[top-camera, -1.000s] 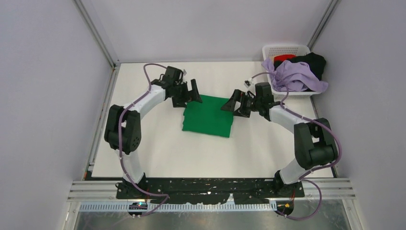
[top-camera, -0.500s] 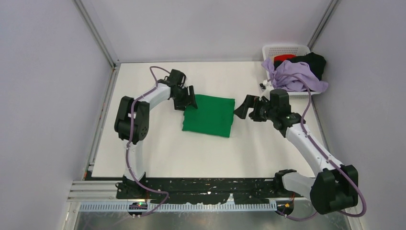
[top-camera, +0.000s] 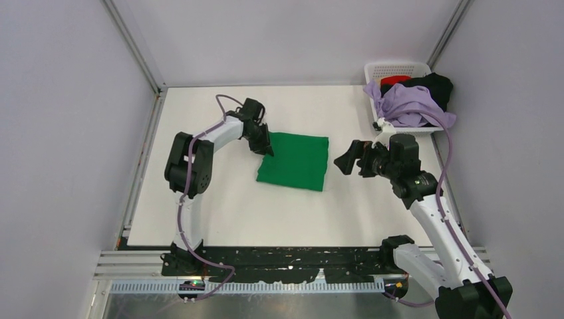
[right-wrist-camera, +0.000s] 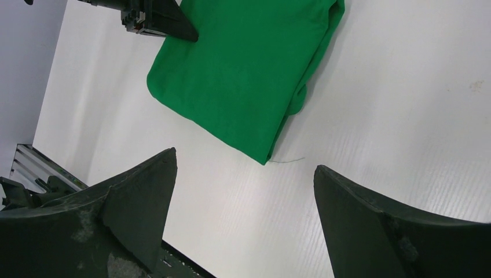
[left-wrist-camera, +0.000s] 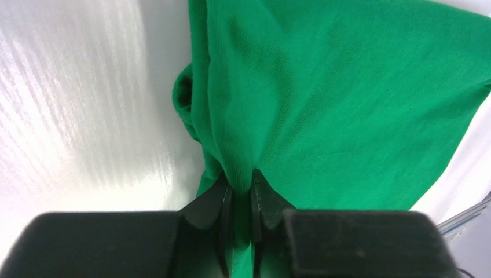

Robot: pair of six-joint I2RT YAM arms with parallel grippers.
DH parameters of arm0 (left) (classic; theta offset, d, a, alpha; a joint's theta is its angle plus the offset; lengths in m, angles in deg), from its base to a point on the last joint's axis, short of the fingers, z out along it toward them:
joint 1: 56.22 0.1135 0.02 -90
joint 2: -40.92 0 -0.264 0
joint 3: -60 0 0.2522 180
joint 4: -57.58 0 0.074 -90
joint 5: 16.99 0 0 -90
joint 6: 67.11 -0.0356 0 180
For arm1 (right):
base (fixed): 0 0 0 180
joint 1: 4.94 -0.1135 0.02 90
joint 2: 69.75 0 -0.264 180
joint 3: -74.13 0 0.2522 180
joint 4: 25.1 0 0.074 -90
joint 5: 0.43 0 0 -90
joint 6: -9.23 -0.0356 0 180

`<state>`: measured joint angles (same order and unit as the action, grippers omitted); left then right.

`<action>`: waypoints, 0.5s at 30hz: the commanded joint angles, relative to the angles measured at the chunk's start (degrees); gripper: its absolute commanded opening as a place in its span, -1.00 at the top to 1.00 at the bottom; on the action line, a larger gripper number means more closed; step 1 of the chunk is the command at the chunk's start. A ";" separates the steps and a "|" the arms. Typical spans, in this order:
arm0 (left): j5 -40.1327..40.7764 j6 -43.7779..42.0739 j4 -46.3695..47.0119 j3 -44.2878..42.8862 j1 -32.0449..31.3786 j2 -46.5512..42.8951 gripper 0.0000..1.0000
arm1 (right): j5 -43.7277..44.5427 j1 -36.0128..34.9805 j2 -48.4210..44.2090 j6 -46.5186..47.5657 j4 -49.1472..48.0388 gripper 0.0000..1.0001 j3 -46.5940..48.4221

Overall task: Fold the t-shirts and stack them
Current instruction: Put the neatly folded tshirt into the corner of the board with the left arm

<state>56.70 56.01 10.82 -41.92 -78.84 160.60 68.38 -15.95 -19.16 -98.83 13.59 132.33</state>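
A bright green t-shirt (top-camera: 296, 161) lies folded in a rough rectangle on the white table. My left gripper (top-camera: 266, 145) sits at its left edge, shut on a pinched fold of the green cloth (left-wrist-camera: 347, 104); in the left wrist view the fingers (left-wrist-camera: 223, 200) squeeze the fabric between them. Well to the right of the shirt, my right gripper (top-camera: 346, 159) hangs open and holds nothing. The right wrist view shows the green t-shirt (right-wrist-camera: 243, 69) ahead of the wide-open jaws, with the left gripper (right-wrist-camera: 168, 23) at its far corner. Lavender (top-camera: 412, 106), black (top-camera: 439, 85) and red (top-camera: 396, 80) t-shirts are piled in the basket.
A white slotted basket (top-camera: 399, 67) stands at the back right corner, cloth spilling over its front. Grey walls close in the table on the left, back and right. A loose green thread (right-wrist-camera: 289, 159) lies beside the shirt's near corner.
My left gripper went from open to shut on the green shirt's left edge. The right arm drew back to the right, away from the shirt. The shirt shifted slightly right.
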 commanded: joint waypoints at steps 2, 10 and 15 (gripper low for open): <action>2.17 0.02 -4.06 -5.26 -0.77 1.27 1.00 | 1.64 0.58 -3.39 2.78 1.91 -0.91 1.02; 17.44 -7.50 -13.96 -13.38 -0.02 2.09 1.00 | 5.04 0.69 -4.77 3.55 2.03 -0.91 -0.65; 27.14 -10.69 -16.46 -19.35 3.45 3.56 1.00 | 9.19 0.72 -4.94 3.87 2.12 -0.91 -0.71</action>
<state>72.37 49.37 -2.01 -55.32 -78.68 163.25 73.28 -15.57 -23.05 -96.12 16.67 131.26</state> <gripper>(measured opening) 0.040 0.956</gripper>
